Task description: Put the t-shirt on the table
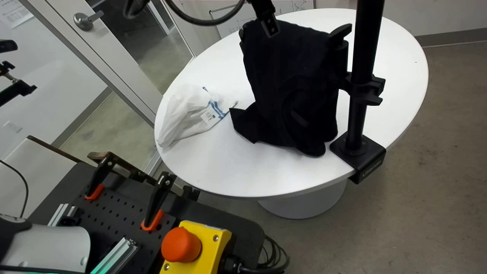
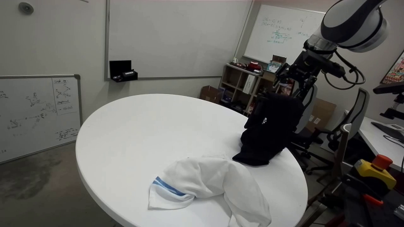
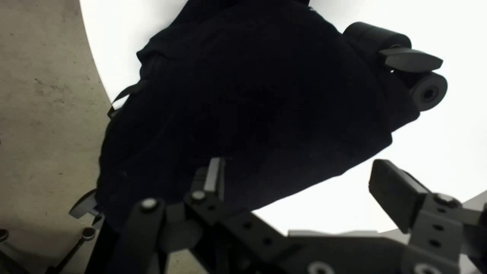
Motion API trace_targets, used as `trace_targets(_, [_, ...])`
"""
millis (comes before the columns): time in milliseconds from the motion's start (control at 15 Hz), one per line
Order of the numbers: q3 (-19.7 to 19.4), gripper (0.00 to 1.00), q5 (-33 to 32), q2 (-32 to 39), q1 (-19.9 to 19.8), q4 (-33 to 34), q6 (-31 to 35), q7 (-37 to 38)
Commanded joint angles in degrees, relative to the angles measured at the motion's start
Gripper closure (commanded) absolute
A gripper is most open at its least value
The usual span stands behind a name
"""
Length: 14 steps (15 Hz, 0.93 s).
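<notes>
1. In an exterior view, the black t-shirt [image 2: 274, 123] stood bunched near the right edge of the white table [image 2: 142, 132]; its lower folds rested on the tabletop, the upper part was raised, support hidden
2. In an exterior view, a black post [image 1: 365, 49] rose just beside the t-shirt, its base [image 1: 365, 152] clamped on the near edge
3. Gripper [image 3: 300, 177], per wrist view: fingers spread well apart, one over the dark fabric, one over white tabletop; contact with the t-shirt could not be told
4. White cloth [image 1: 186, 114], blue-striped, lay rumpled along the left edge in an exterior view, just beside the t-shirt's lower corner; could not tell whether they touched
5. Robot arm [image 2: 356, 25] slanted down toward the t-shirt from beyond the right edge in an exterior view
6. Beyond the lower-left edge in an exterior view, a yellow box [image 1: 213, 251] with a red-orange button [image 1: 180, 245] sat on a black bench [image 1: 243, 227]
</notes>
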Motion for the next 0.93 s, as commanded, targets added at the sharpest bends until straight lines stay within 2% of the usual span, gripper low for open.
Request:
trace_targets(0, [-0.17,0.33,1.23,2.37,1.15,1.48,1.19,1.19])
trace_targets(533, [0.01,0.96,1.62,2.52,1.77,1.30,1.05,0.07])
trace_targets(667, [0.14,1.00,1.78,2.17,1.87,1.07,1.05,-0.29])
trace_targets(867, [0.68,0.98,3.11,0.76,1.70,0.50,0.92,-1.37])
